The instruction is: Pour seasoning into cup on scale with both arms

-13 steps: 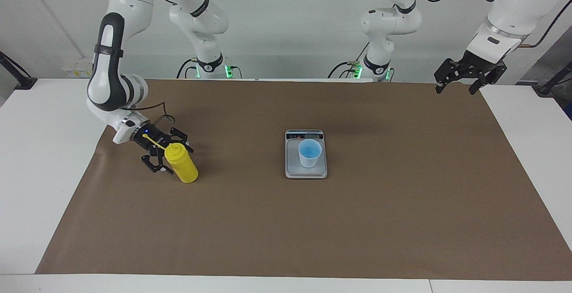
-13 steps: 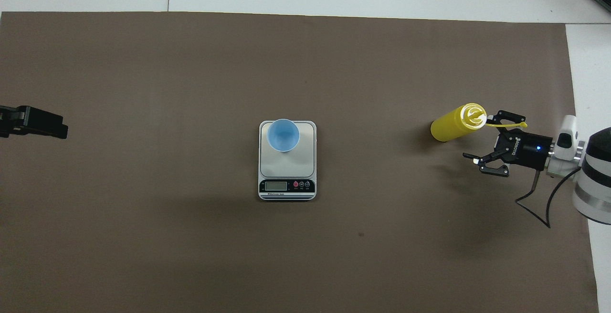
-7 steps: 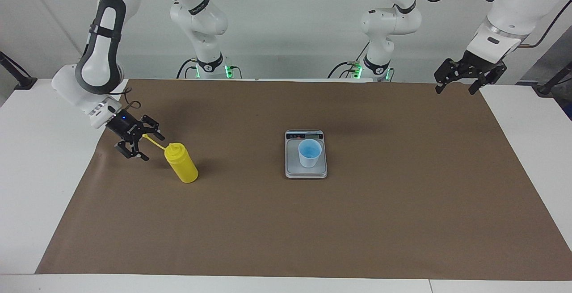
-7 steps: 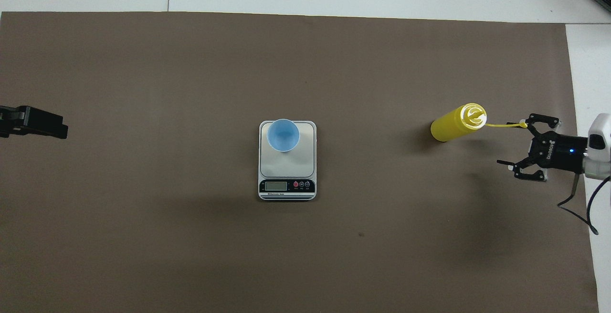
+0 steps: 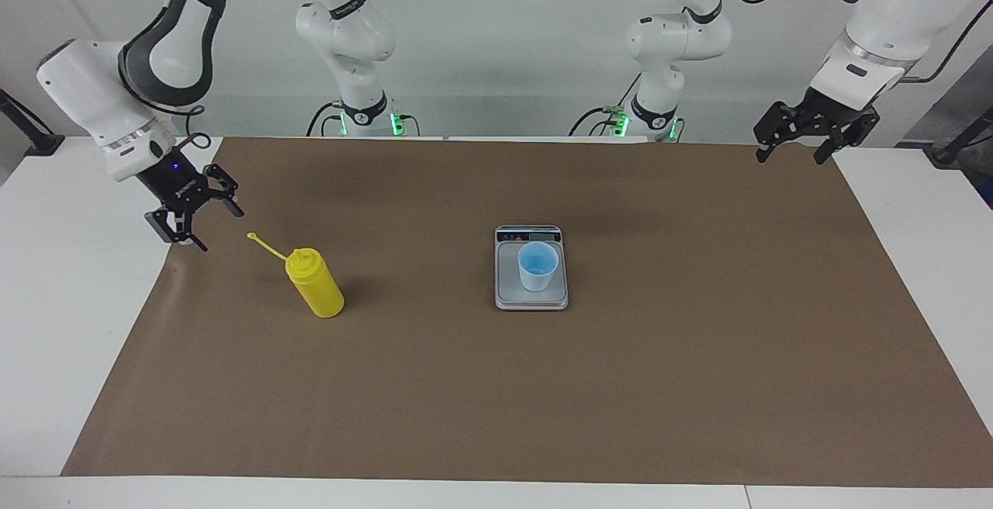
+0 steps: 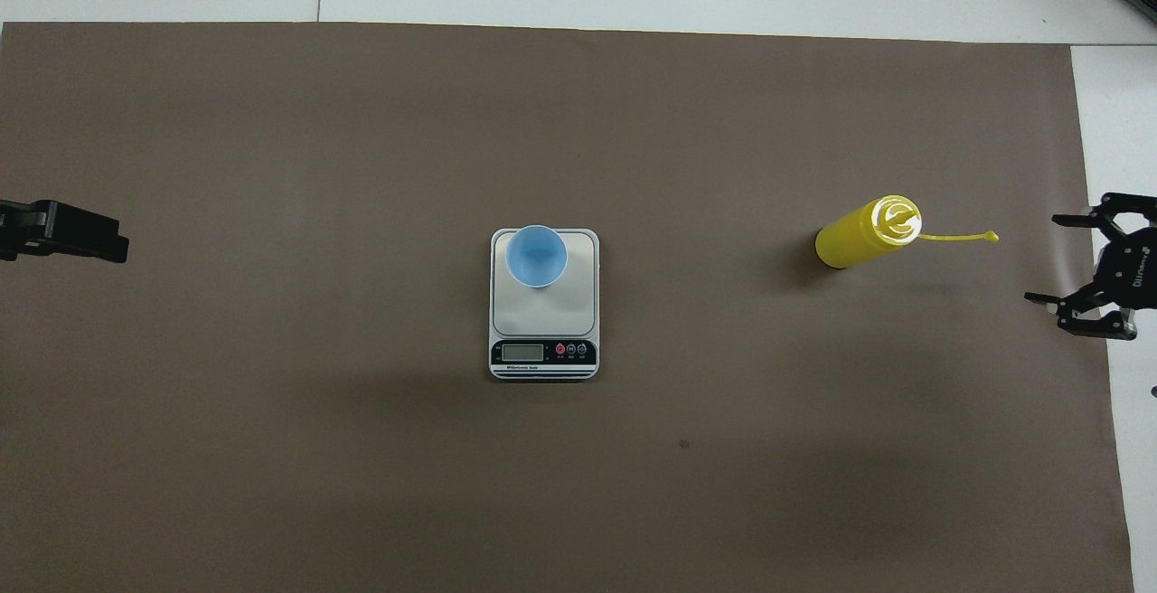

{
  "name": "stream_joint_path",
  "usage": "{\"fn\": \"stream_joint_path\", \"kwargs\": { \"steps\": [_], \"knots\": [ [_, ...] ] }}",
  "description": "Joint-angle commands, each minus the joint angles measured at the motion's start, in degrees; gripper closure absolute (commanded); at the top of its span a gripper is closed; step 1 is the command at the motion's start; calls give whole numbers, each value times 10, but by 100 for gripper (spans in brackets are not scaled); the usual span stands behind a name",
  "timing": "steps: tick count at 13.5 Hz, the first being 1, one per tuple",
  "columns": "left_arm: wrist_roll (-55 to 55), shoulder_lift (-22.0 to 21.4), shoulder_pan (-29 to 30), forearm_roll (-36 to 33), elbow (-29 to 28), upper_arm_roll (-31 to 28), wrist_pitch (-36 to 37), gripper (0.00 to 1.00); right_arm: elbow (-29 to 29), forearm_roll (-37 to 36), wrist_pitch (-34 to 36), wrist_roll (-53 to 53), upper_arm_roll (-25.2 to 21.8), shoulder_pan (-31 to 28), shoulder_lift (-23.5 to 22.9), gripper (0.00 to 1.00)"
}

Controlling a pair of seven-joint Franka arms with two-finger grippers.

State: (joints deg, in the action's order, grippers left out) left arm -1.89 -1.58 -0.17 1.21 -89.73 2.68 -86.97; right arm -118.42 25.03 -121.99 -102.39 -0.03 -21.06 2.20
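Observation:
The yellow seasoning bottle (image 5: pixel 316 285) (image 6: pixel 859 236) stands upright on the brown mat toward the right arm's end of the table. Its tethered cap (image 5: pixel 260 242) (image 6: pixel 992 236) is off the nozzle and sticks out sideways. My right gripper (image 5: pixel 203 222) (image 6: pixel 1048 258) is open and empty, raised over the mat's edge, apart from the bottle. The light blue cup (image 5: pixel 538 264) (image 6: pixel 536 256) stands on the silver-grey scale (image 5: pixel 508 296) (image 6: pixel 578 304) at mid-table. My left gripper (image 5: pixel 789 156) (image 6: pixel 99 245) is open and empty, and waits raised over the mat's edge at the left arm's end.
A brown mat (image 5: pixel 621 385) (image 6: pixel 362 466) covers most of the white table (image 5: pixel 46 323). The scale's display strip (image 6: pixel 542 353) faces the robots. Nothing else lies on the mat.
My right gripper has drawn back from beside the bottle, rising toward the right arm's end of the table. The bottle, cup, scale and left arm have not moved.

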Motion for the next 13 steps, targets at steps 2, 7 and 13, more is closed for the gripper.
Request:
{"fn": "stream_joint_path", "kwargs": {
  "steps": [2, 7, 13],
  "knots": [
    [4, -17, 4, -10, -18, 4, 0, 0, 22, -121, 11, 174, 11, 36, 21, 0],
    [4, -17, 4, -10, -18, 4, 0, 0, 99, -207, 128, 542, 12, 127, 21, 0],
    [4, -17, 4, -10, -18, 4, 0, 0, 274, -256, 269, 1005, 14, 206, -38, 0]
  ]
}}
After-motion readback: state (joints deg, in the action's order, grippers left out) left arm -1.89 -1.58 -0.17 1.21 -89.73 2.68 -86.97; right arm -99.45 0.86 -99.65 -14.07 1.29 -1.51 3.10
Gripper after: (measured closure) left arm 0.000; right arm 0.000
